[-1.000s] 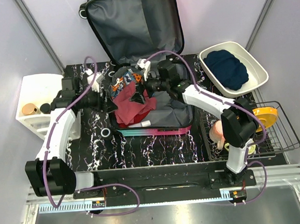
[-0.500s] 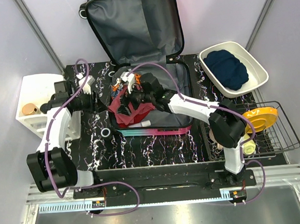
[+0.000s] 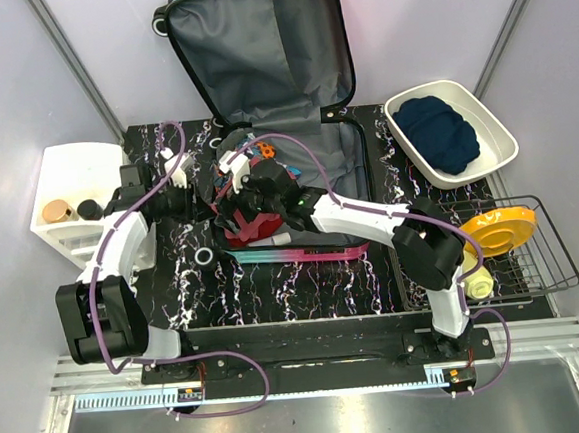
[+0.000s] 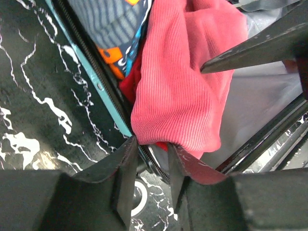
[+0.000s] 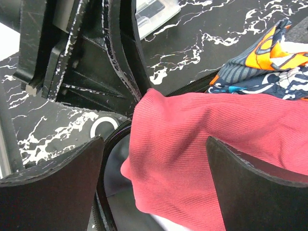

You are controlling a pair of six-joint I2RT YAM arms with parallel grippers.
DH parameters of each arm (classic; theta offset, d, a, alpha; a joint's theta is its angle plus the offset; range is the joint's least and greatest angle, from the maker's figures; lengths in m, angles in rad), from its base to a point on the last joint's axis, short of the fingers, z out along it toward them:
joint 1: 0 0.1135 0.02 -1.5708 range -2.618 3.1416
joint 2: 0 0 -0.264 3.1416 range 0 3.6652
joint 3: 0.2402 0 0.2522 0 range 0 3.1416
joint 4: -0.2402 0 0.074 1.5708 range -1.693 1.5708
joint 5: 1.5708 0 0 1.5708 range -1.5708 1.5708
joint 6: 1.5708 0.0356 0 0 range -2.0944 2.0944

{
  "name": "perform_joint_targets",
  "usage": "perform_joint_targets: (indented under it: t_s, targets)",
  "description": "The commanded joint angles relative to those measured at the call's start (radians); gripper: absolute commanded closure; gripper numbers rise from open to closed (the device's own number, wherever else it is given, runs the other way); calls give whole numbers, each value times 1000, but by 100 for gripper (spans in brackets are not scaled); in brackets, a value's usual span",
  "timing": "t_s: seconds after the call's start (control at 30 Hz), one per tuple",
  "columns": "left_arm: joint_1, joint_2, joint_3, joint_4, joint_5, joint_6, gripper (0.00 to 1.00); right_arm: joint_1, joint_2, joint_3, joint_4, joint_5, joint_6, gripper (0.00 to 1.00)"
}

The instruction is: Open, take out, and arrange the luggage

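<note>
Suitcase point(image 3: 256, 49): open on the table point(image 3: 305, 285), lid propped up against the back, lower half lying flat with clothes inside.
Step in hand: most likely lifting the red top point(image 4: 183, 82) out of the lower half.
Left pincer point(image 4: 153, 149): drawn in on the bottom fold of the red top, right at the teal zip rim point(image 4: 96, 82), tips still apart and closing at the edge of the fold.
Right pincer point(image 5: 151, 178): spread wide, straddling the red top just beside the left one, gripping nothing.
Neighbouring clothes: navy-and-orange patterned garment point(image 5: 269, 57) touching the red top, partly tucked under it.
Grip advice: take a deeper bite of cloth than the very hem, clear of the zip teeth, before any pull.
Lift advice: raise straight up and away from the rim, so as not to drag the fold across the zip.
Second-pincer advice: close the right one on a higher part of the top only, well apart from the left tips.
Risk: thin pinch slipping off, patterned garment snagged along, or the two pincers knocking together.
Set-down spot: not settled from here; white tub point(image 3: 500, 150) at the right already holding dark blue cloth.
</note>
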Motion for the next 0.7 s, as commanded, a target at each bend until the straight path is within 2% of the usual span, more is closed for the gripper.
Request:
perform_joint_targets:
  t_s: [0.0,0.13,0.2,0.43,0.67]
  targets:
    - [-24,-35,-9,154,25,-60,69,5,15,17,55,106,-16,4]
    - [-26,-58,11,171,52,-92,93,5,15,14,52,119,-48,4]
    - [-41,-77,32,170,66,-129,100,4,12,9,54,120,-47,2]
    - [-133,-112,95,166,54,-221,100,4,10,15,75,152,6,0]
    - [-144,-114,141,194,53,-336,100,4,9,3,68,260,58,2]
